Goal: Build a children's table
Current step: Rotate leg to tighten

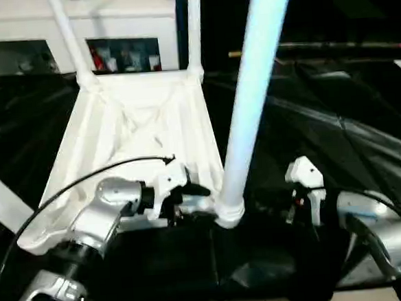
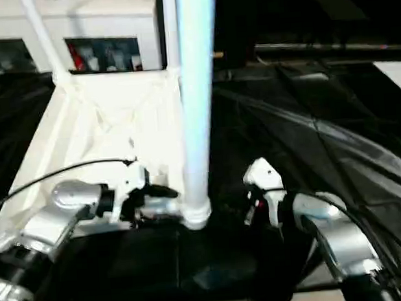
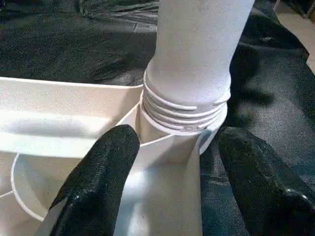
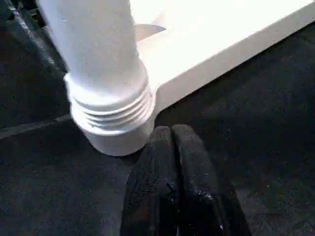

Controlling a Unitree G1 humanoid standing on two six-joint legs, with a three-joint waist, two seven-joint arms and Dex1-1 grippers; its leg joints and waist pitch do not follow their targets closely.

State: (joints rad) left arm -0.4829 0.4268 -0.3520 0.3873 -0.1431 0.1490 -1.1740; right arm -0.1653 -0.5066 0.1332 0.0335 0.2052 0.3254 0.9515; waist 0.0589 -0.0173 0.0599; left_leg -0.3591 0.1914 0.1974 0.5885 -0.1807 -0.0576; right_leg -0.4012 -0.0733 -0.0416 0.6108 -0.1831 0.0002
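where black sheeting (image 1: 337, 134) covers the bench, a white cabinet (image 1: 129, 21) stands behind.

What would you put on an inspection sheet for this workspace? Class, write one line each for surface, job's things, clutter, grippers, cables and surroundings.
Surface: black cover, wrinkled, over the work table.
Job's things: white table top lies upside down; near leg stands in its corner socket, threads still showing; two far legs stand upright.
Clutter: nothing seen.
Grippers: left gripper open, fingers either side of the socket; right gripper shut, beside the socket, holding nothing.
Cables: black cable arcs over the left forearm.
Surroundings: white cabinet behind, with coloured items on a shelf.
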